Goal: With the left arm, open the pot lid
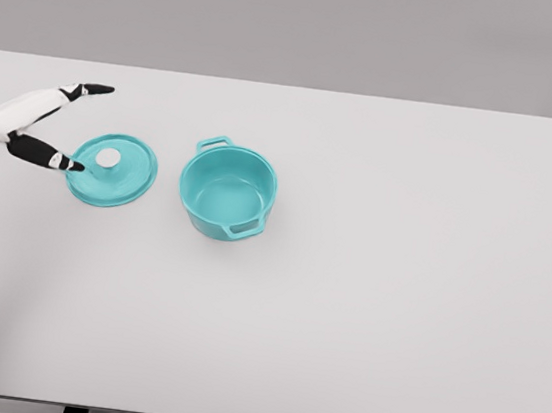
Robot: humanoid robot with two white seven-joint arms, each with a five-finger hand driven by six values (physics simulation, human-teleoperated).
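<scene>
A teal pot (pixel 227 193) with two side handles stands uncovered on the white table, left of the middle. Its teal lid (pixel 112 170) with a white knob (pixel 108 158) lies flat on the table to the pot's left, apart from it. My left hand (pixel 79 127) comes in from the left edge with fingers spread. One dark fingertip (pixel 76 166) rests at the lid's left rim; another (pixel 99 90) points away above it. The hand holds nothing.
The white table (pixel 398 282) stretches wide to the right and front of the pot. Its front edge runs along the bottom of the view, its back edge meets a grey wall.
</scene>
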